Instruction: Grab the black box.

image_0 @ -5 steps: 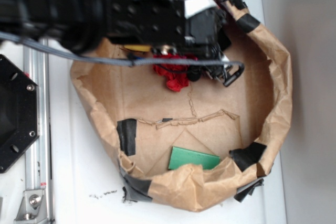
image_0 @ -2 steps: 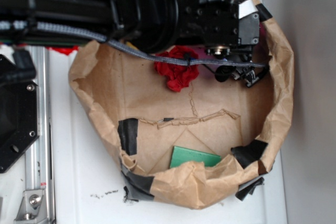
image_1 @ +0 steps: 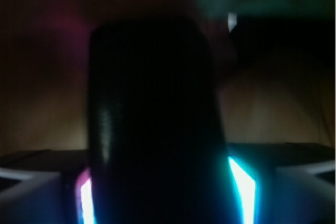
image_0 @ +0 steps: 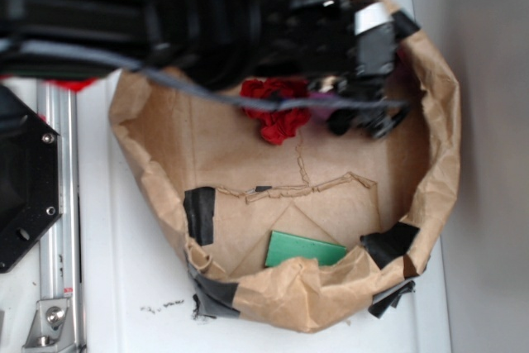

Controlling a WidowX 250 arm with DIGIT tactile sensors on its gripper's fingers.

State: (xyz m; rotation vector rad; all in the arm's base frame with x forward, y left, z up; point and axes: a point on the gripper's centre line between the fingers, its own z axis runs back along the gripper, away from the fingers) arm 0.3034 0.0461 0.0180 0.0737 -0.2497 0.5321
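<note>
White desk point(image_0: 132, 287) under everything, with a metal rail point(image_0: 58, 204) down its left side. Brown paper bag point(image_0: 438, 163), rolled down into a wide basin, black tape strips point(image_0: 199, 214) patching its rim. Blurred black arm point(image_0: 165, 14) stretched across the top of the exterior view, reaching over the bag's far right part. Crumpled red cloth point(image_0: 277, 117) on the bag floor just below the arm. Flat green block point(image_0: 304, 249) near the bag's front wall, well apart from the arm.

Claw point(image_0: 361, 117) at the arm's right end, low over the bag floor right of the red cloth; too smeared in the exterior view to read its spread. In the wrist view, dark and blurred: black box point(image_1: 152, 124), glossy with rounded edges, standing upright and filling the centre, right at the claw point(image_1: 157, 192). Bright slivers of light on either side of its base. Claw apparently pressed in on the black box from both sides, though the contact itself lost in the dark.
</note>
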